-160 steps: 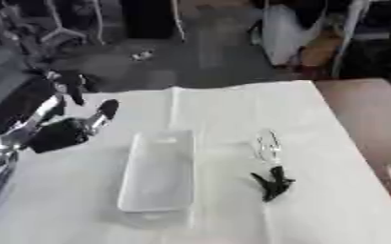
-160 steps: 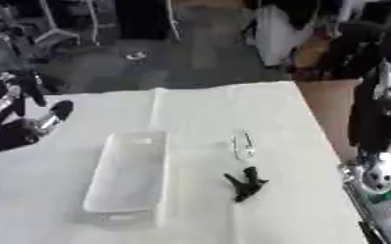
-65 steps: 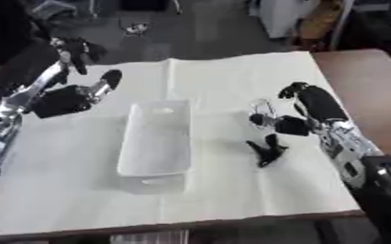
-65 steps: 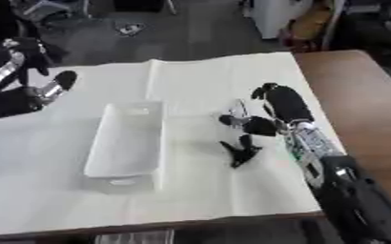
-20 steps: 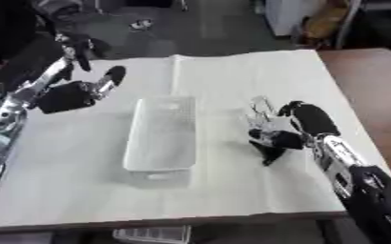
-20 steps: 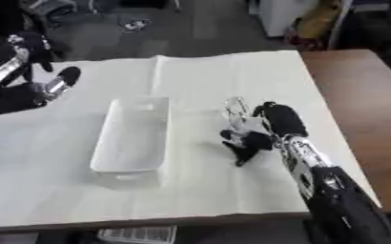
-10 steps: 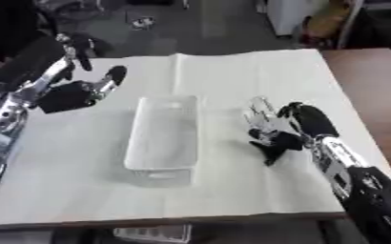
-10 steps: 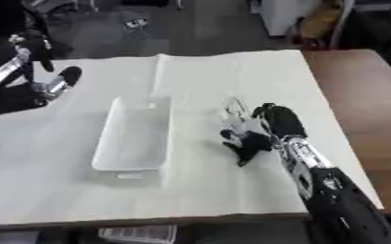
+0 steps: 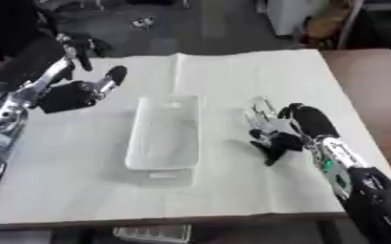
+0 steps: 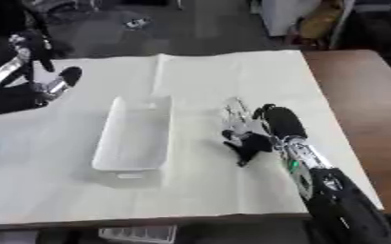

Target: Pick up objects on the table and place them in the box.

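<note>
1. White cloth covers your table, with the shallow white plastic box at its centre.
2. Your right hand curls over the small black clip-like object, beside a clear looped item.
3. Your left hand hovers open, holding nothing.

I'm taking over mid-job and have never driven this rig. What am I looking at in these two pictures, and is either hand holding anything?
Both pictures come from a stereo camera in the robot's head, looking down at the table; they show the same moment from its two eyes. The black and silver arms are the robot's own. The left hand is raised at the left over the white cloth, fingers spread, holding nothing. The right hand is down at the right, fingers bent over a small black object and a clear, wiry-looking item just beyond it. Whether it has grasped either one I cannot tell. The white box, the goal, sits in the middle with nothing visible inside.
</note>
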